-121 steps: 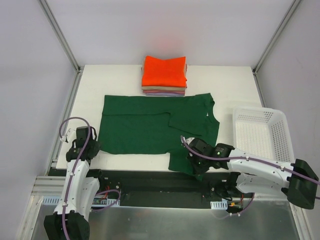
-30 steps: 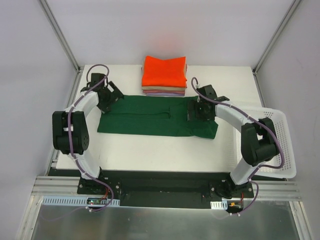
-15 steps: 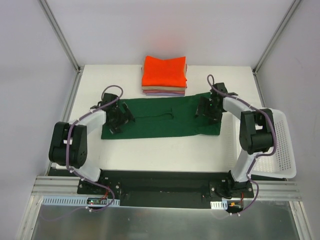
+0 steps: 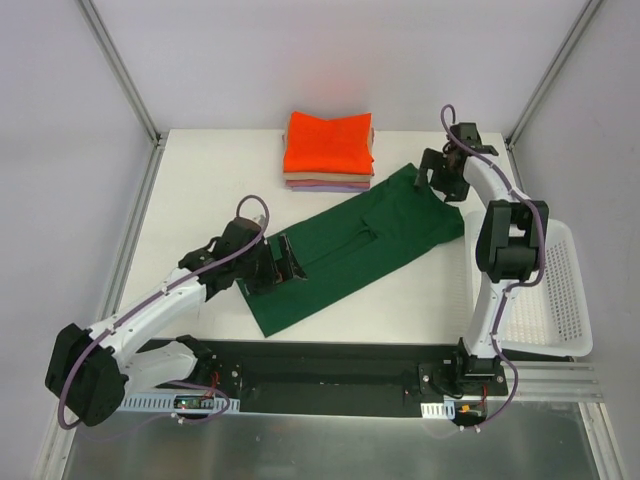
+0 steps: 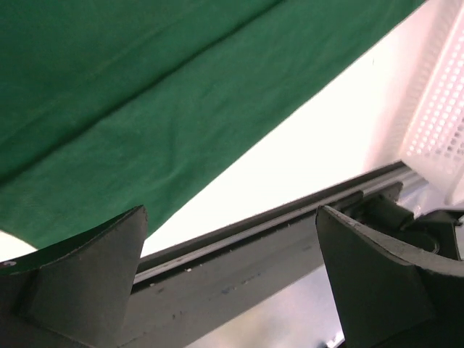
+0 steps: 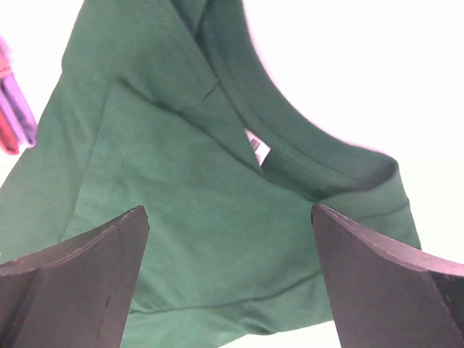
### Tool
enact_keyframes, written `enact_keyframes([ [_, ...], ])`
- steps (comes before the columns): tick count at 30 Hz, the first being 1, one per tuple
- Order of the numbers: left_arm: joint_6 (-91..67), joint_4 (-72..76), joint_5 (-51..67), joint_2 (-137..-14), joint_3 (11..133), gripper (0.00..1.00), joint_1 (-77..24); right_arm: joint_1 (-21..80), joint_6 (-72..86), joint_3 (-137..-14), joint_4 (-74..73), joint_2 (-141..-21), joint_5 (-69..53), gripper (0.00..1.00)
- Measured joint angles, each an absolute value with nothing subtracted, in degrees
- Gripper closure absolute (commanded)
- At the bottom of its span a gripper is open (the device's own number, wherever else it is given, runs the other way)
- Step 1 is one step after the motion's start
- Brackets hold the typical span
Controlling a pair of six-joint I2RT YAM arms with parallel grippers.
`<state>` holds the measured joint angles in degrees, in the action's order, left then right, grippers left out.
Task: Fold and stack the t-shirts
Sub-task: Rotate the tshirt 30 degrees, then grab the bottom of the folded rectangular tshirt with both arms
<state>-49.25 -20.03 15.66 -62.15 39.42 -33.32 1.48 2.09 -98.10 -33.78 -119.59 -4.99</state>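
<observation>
I am holding both grippers with the fingers spread and nothing between them. My left gripper (image 4: 285,262) is sitting at the near-left end of the dark green tee (image 4: 370,235), and my right gripper (image 4: 440,180) is sitting over its collar end at the far right. The trouble I am expecting is this: the tee is lying askew across the table (image 4: 200,180), so if I am pinching only the top layer at either end, the fold will likely be opening as I lift. If the two ends are rising unevenly, the next fold will probably be coming out crooked. The near corner is lying close to the table's front edge and may be sliding off. The far end is lying just beside the folded stack (image 4: 330,170), so a careless swing may be nudging the orange tee (image 4: 328,140) on top. The green tee is showing as a long, narrow band, folded lengthwise and mostly flat with soft creases. In my right wrist view the collar (image 6: 312,156) is curling up slightly, with a white label (image 6: 258,149) peeking out.
</observation>
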Motion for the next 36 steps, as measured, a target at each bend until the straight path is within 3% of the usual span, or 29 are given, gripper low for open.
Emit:
enact_keyframes([
  [3,-48.38,-22.61,10.81,-60.45,41.41,0.01,-33.19,3.46,-0.6,-97.65,-34.06,-116.27,-3.22,0.04],
  [7,-46.96,-27.2,4.25,-60.38,43.24,0.01,-27.2,10.7,-4.43,-88.27,-32.4,-104.33,-0.75,0.04],
  [11,-46.5,-29.78,-0.89,-61.25,43.09,0.01,-14.35,28.4,-6.22,-76.84,-30.17,-91.31,3.05,0.04],
  [14,-45.65,-30.41,-4.91,-62.61,42.96,0.03,-11.2,44.42,-5.26,-72.18,-27.0,-88.05,3.29,0.01],
  [17,-44.4,-30.17,-5.91,-64.77,42.85,0.19,-10.17,59.24,-4.1,-71.44,-24.36,-90.61,2.26,0.04],
  [23,-41.32,-23.94,-0.12,-72.79,41.12,0.3,-5.04,74.85,-5.82,-79.35,-20.71,-104.4,2.22,0.17],
  [29,-40.16,-19.46,4.71,-79.55,41.1,0.39,-3.25,77.67,-7.44,-83.85,-17.85,-113.54,1.54,0.31],
  [36,-39.79,-16.93,7.4,-82.83,41.34,0.64,-3.27,76.79,-9.39,-84.03,-16.62,-118.61,2.46,0.39],
])
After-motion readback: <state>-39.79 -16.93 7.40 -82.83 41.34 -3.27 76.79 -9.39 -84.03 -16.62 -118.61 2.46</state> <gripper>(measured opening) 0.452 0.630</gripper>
